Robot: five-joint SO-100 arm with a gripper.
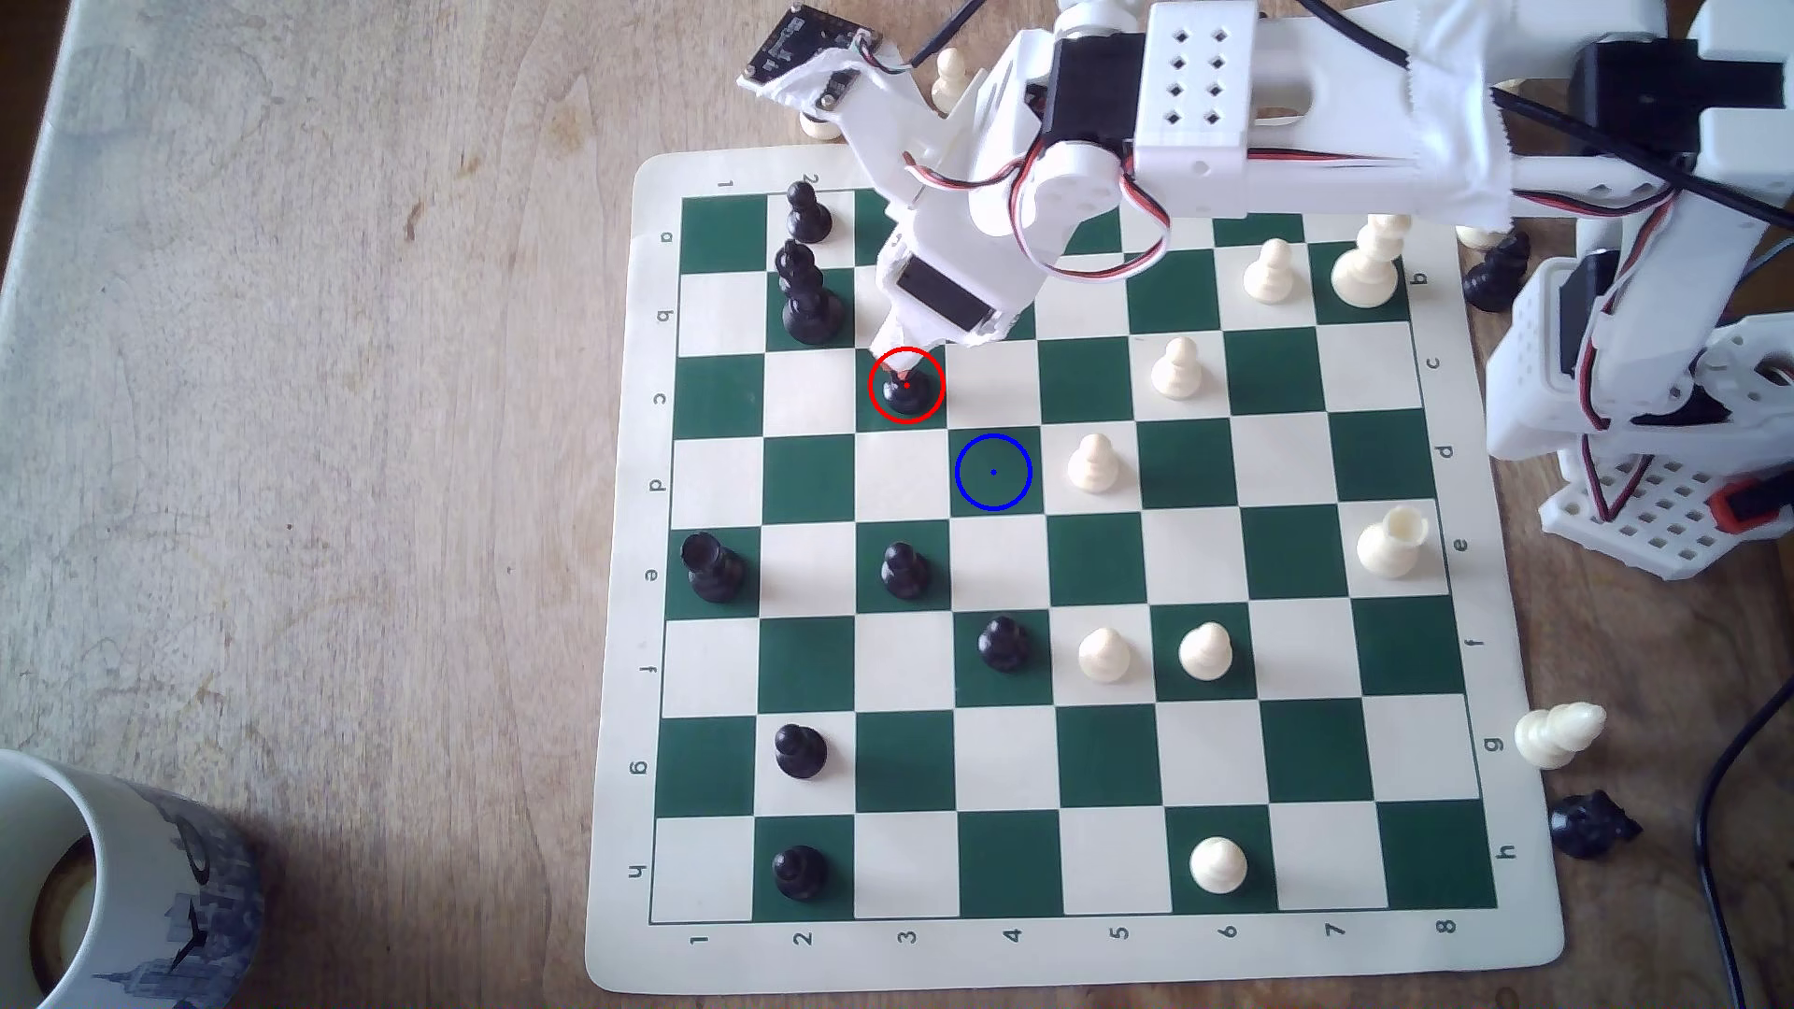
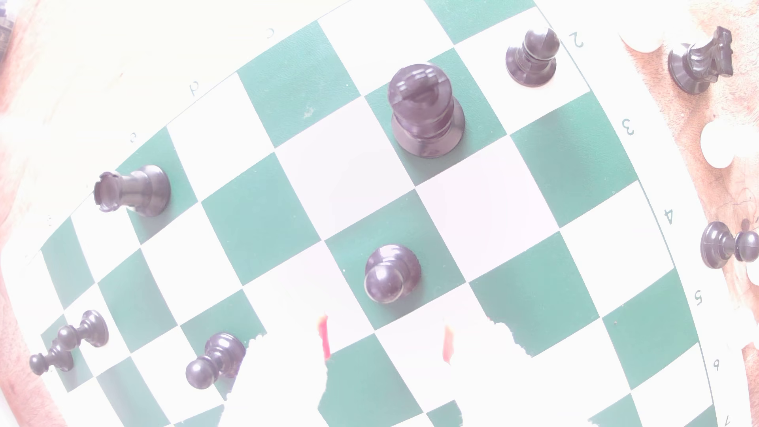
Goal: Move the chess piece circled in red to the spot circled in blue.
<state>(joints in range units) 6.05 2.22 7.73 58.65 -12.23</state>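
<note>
Hovering over the red-ringed black pawn (image 1: 907, 390), the gripper (image 1: 903, 367) is at the reach-and-grasp step; the pawn stands upright on its dark green square of the chessboard (image 1: 1087, 956). In the wrist view the pawn (image 2: 390, 274) sits ahead of two red-tipped fingertips (image 2: 325, 338) that stand apart, so the jaws are released and hold nothing. Next, I judge, they must lower around the pawn's neck, clench, lift, and carry it diagonally to the blue-ringed green square (image 1: 993, 472), just beside a cream pawn (image 1: 1094, 463).
</note>
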